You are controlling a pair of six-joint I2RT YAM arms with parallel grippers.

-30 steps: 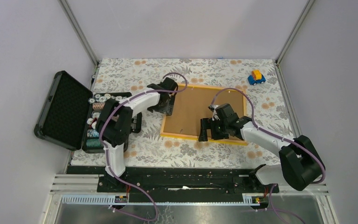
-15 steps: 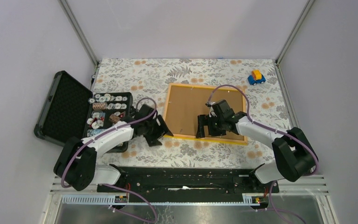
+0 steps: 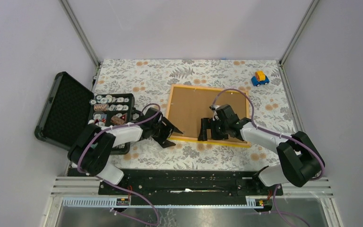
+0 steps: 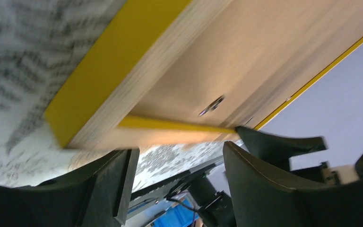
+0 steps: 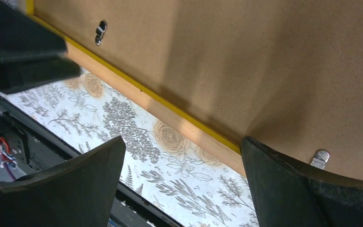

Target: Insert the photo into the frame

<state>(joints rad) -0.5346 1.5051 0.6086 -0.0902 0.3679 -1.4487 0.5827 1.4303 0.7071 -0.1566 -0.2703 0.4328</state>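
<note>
The yellow-orange frame (image 3: 172,108) lies face down in the middle of the table, with the brown backing sheet (image 3: 194,106) in it. The photo is not in view. My left gripper (image 3: 174,134) is open at the frame's near-left corner (image 4: 71,118), fingers just short of it. My right gripper (image 3: 207,130) is open and empty over the frame's near edge (image 5: 170,111): one finger (image 5: 302,189) is above the backing, the other (image 5: 75,182) above the tablecloth. Small metal tabs (image 5: 320,158) sit along the backing's edge.
An open black case (image 3: 61,111) with a tray of small round pieces (image 3: 108,106) stands at the left, close behind the left arm. A blue and yellow toy car (image 3: 260,78) sits at the far right. A black rail (image 3: 189,177) runs along the near edge.
My left arm has swung from the frame's far-left corner back and down to its near-left corner. My right gripper has barely moved over the near edge.
</note>
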